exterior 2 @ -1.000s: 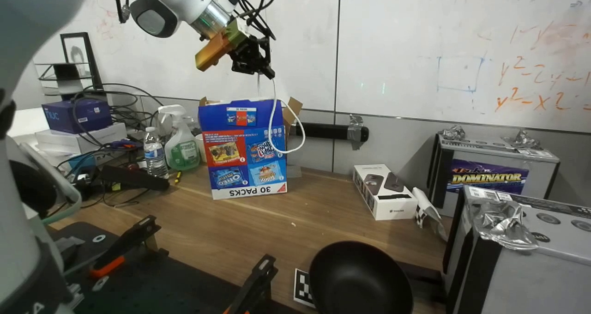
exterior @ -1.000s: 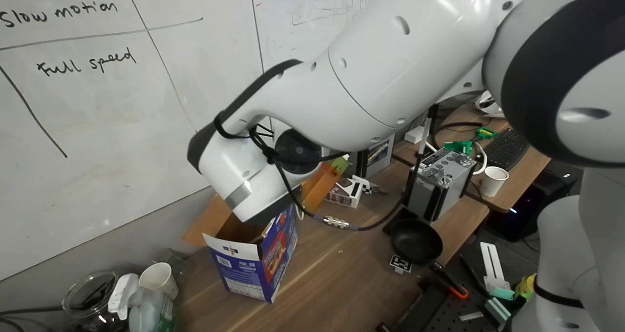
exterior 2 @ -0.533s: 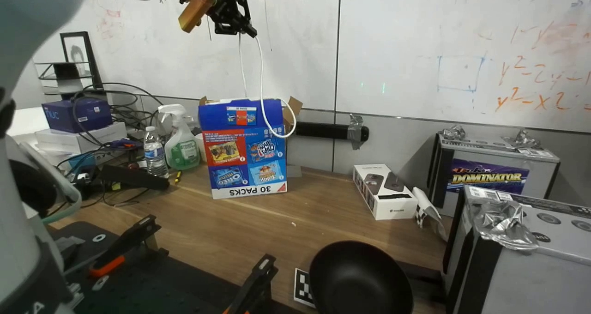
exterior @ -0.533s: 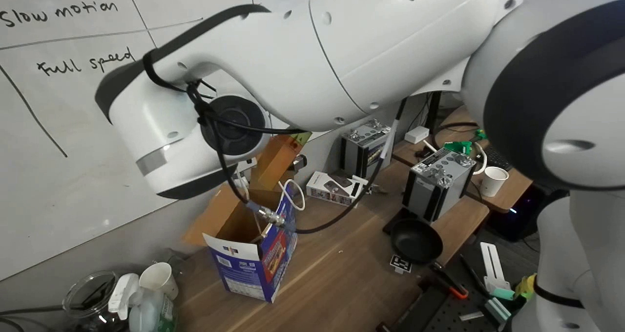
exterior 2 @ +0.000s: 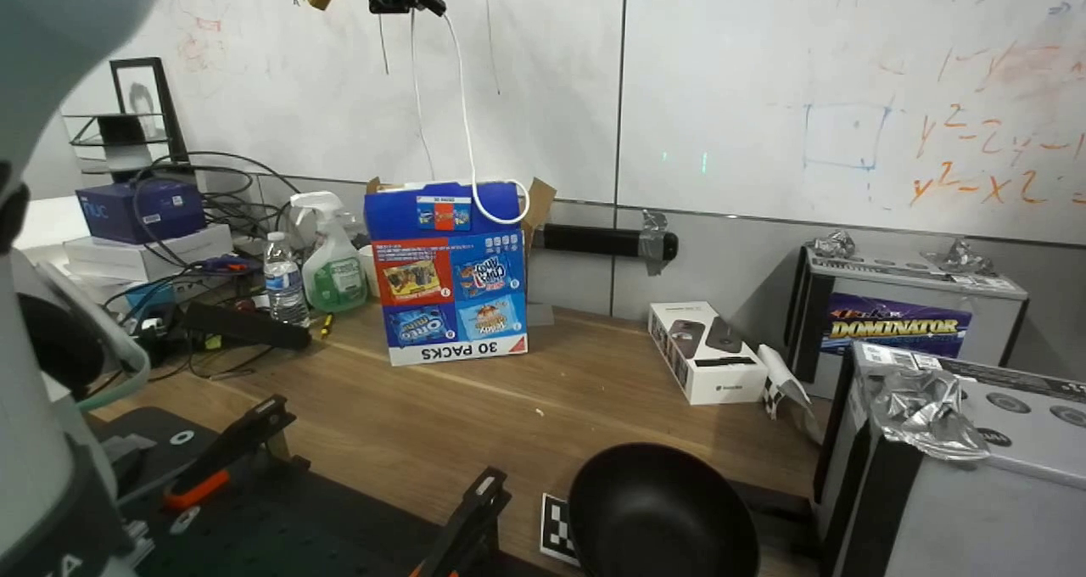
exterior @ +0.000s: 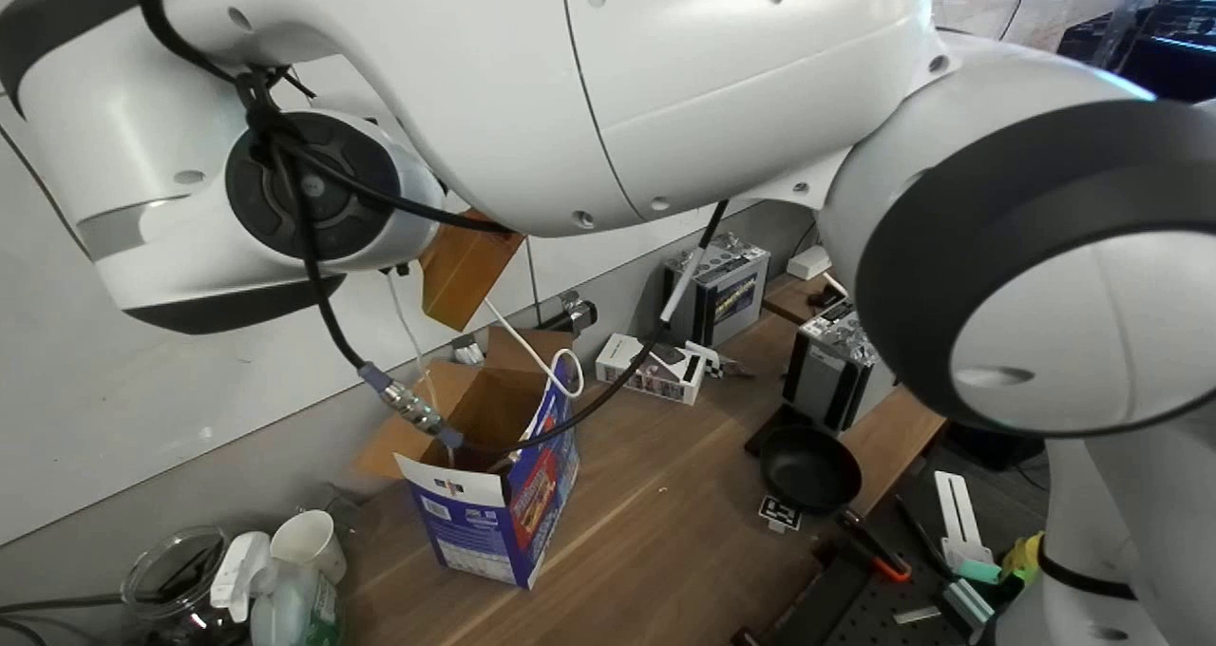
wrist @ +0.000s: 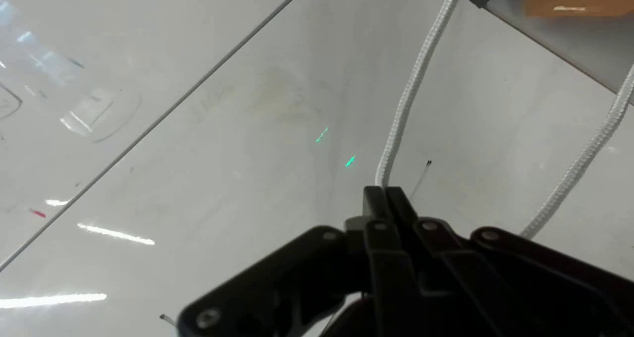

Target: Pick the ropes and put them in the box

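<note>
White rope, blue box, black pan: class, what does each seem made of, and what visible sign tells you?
White rope: braided fibre, textured finish; the weave shows in the wrist view; cotton or synthetic is unclear.
Blue box: cardboard, printed outside, judging by its bare brown inside.
Black pan: probably coated metal, matte-looking; its smooth curve shows little shine.

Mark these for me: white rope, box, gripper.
White rope (wrist: 407,101), in the wrist view, on the strand leading to the fingertips.
Box (exterior 2: 450,282), in an exterior view, on its printed side wall.
Gripper (wrist: 385,191), in the wrist view, midway between its closed fingertips.
</note>
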Controlling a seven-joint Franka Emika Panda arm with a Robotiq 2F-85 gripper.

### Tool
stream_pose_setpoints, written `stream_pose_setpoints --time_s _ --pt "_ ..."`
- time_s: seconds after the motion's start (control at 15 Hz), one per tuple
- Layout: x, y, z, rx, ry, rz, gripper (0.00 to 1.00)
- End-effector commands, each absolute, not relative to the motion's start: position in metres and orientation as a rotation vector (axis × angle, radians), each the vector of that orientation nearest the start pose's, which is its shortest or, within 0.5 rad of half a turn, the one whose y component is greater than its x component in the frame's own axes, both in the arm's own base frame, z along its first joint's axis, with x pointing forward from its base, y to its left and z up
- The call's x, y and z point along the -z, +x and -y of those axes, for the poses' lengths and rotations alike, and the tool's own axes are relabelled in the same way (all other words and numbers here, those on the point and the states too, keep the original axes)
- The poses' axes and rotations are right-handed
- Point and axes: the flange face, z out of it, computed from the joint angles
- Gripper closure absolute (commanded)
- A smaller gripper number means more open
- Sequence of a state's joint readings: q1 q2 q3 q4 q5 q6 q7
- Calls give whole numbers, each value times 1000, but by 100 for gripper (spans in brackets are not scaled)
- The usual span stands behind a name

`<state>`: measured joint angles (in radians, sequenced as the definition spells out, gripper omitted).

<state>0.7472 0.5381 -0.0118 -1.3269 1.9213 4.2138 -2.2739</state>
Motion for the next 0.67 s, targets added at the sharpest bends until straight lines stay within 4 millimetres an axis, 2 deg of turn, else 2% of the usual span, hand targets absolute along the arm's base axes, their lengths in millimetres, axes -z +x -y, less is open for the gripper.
stream_pose_setpoints --time_s 0.0,0.27,0.53,0.6 --pt "-517 529 -314 -1174 2141 -401 99" --pt "-535 537 -322 -1247 2200 -384 99" --pt "-550 543 -334 -1353 2399 -416 99" --pt "-550 550 -331 -1373 2470 -419 99"
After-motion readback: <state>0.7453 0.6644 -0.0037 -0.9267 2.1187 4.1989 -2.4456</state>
